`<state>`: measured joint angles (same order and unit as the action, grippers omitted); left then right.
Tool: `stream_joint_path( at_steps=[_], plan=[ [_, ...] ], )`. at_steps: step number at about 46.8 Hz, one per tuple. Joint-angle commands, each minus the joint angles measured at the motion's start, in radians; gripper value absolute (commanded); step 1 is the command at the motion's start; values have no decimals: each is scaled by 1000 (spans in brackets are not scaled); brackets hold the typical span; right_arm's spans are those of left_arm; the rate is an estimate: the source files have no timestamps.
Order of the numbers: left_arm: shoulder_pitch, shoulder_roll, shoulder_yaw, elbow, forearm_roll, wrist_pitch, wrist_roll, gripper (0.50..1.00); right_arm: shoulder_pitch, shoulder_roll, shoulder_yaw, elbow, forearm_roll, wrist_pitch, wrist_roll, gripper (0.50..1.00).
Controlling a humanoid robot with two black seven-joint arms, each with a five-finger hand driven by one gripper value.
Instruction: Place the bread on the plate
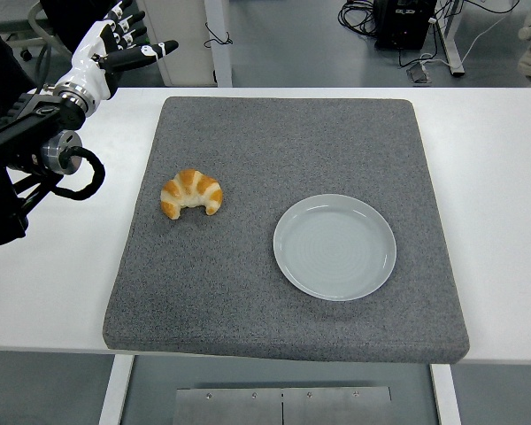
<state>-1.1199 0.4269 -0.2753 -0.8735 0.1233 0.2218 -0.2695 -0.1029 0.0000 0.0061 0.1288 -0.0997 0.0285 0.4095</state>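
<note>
A golden croissant (192, 192) lies on the left part of a grey mat (283, 142). To its right on the same mat sits a pale grey round plate (334, 246) with nothing on it. My left hand (119, 46) hovers over the table's far left corner, well above and left of the croissant. Its white and black fingers (150, 50) are spread, pointing right, and hold nothing. The black left arm (31, 150) comes in from the left edge. No right arm shows.
The mat covers most of the white table (491, 177). Beyond the far edge are table legs, cables and black equipment (407, 22) on the floor.
</note>
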Motion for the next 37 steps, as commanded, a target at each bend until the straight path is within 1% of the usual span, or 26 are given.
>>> stream_joint_path(
  at_steps=[1,4,7,10,17,22,31,37],
  plan=[
    [-11,32,37,-88,42,66,-2,972,0,0,0,0,0,-1,0,1000],
    [-11,45,54,-149,103,117,1,972,0,0,0,0,0,1,0,1000],
    [-11,67,90,-203,151,155,15,972,0,0,0,0,0,-1,0,1000],
    [-20,93,137,-240,173,175,30,972,0,0,0,0,0,1,0,1000],
    [-75,142,261,-306,206,174,30,972,0,0,0,0,0,1,0,1000],
    [-101,168,337,-340,321,174,29,972,0,0,0,0,0,1,0,1000],
    [-92,194,355,-364,539,165,27,972,0,0,0,0,0,1,2,1000],
    [-75,197,358,-377,595,157,26,972,0,0,0,0,0,1,0,1000]
  ],
)
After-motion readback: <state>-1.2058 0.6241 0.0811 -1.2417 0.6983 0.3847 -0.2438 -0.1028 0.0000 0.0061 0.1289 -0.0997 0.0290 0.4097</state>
